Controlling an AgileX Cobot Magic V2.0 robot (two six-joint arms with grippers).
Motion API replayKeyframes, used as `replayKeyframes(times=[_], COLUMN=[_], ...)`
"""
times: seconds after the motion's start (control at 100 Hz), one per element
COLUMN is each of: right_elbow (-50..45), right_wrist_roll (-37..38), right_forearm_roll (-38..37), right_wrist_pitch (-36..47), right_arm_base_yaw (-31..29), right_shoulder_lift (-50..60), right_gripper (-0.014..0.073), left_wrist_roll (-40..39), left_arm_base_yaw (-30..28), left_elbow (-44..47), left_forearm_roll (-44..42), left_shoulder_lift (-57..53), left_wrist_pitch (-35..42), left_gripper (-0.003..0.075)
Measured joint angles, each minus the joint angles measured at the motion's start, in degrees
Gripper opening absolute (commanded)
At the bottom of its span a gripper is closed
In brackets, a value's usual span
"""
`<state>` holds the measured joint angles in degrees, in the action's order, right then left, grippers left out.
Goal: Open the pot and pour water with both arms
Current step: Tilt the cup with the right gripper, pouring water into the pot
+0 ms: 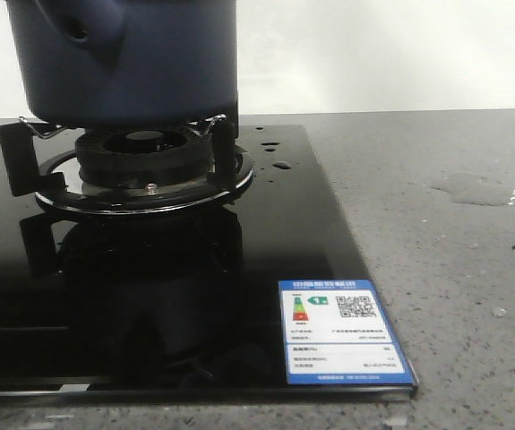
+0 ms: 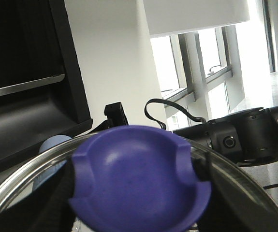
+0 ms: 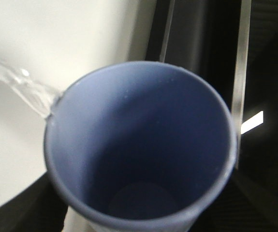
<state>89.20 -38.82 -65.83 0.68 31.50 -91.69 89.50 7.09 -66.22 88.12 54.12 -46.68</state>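
Note:
The dark navy pot [image 1: 132,63] stands on the gas burner [image 1: 145,161] at the far left, its top cut off by the frame and its side handle [image 1: 78,36] towards me. Neither gripper shows in the front view. My left gripper [image 2: 139,193] is shut on the purple knob [image 2: 139,179] of a glass lid [image 2: 18,181], held up in the air. My right gripper [image 3: 139,212] is shut on a pale blue cup [image 3: 139,145], which looks empty inside. A clear glossy streak [image 3: 25,87] runs from the cup's rim. Water drops [image 1: 282,165] lie on the black hob.
A thin wet patch [image 1: 472,190] lies on the grey counter at the right. The black glass hob [image 1: 239,296] carries a blue energy label [image 1: 342,340] at its front right corner. The cup [image 2: 56,145] and the right arm [image 2: 245,135] show behind the lid.

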Motion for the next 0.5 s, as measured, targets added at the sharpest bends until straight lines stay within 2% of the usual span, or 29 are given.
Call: replayKeyframes(times=[0.28, 0.5], right_elbow=[0.79, 0.79], right_wrist_roll=[-0.12, 0.18], right_forearm_roll=[-2.30, -0.26], right_wrist_pitch=[0.00, 0.00], right_arm_base_yaw=[0.00, 0.00], right_shoulder_lift=[0.00, 0.00], right_gripper=[0.0297, 0.0297], left_wrist_roll=[0.00, 0.00], left_arm_base_yaw=[0.00, 0.00], left_elbow=[0.00, 0.00], left_forearm_roll=[-0.03, -0.79], left_shoulder_lift=[0.00, 0.00], left_wrist_pitch=[0.00, -0.11], left_gripper=[0.0272, 0.0272])
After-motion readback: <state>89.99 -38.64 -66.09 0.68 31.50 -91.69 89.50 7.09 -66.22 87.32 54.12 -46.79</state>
